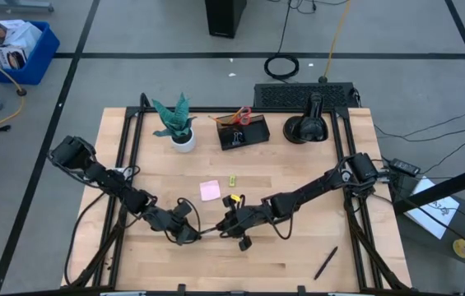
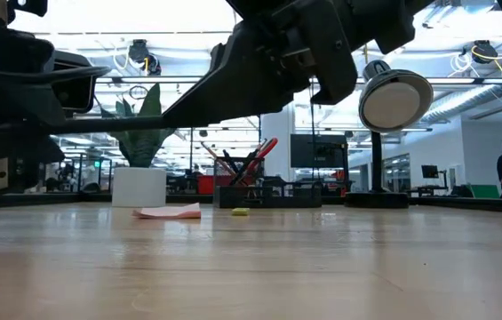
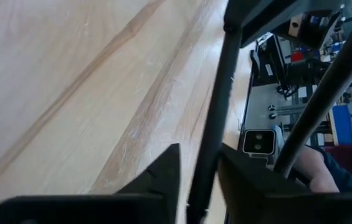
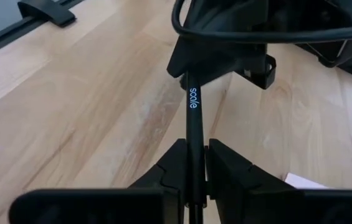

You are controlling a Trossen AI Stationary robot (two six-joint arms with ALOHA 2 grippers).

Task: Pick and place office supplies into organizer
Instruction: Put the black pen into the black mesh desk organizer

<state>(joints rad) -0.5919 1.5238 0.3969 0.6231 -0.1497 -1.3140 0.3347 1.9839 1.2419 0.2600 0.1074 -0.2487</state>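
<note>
Right pincer [image 4: 193, 171] clamps your black pen [image 4: 193, 118], marked "scale", low over the tabletop [image 1: 298, 238]; left pincer [image 3: 197, 180], arm stretched to meet it, straddles the other end, jaws apart.

Left gripper [image 1: 191, 233] and right gripper [image 1: 230, 224] are meeting near the front centre of the light wooden table [image 1: 298, 255]. A square pink sticky-note pad [image 1: 210, 191] is lying just behind them.
</note>
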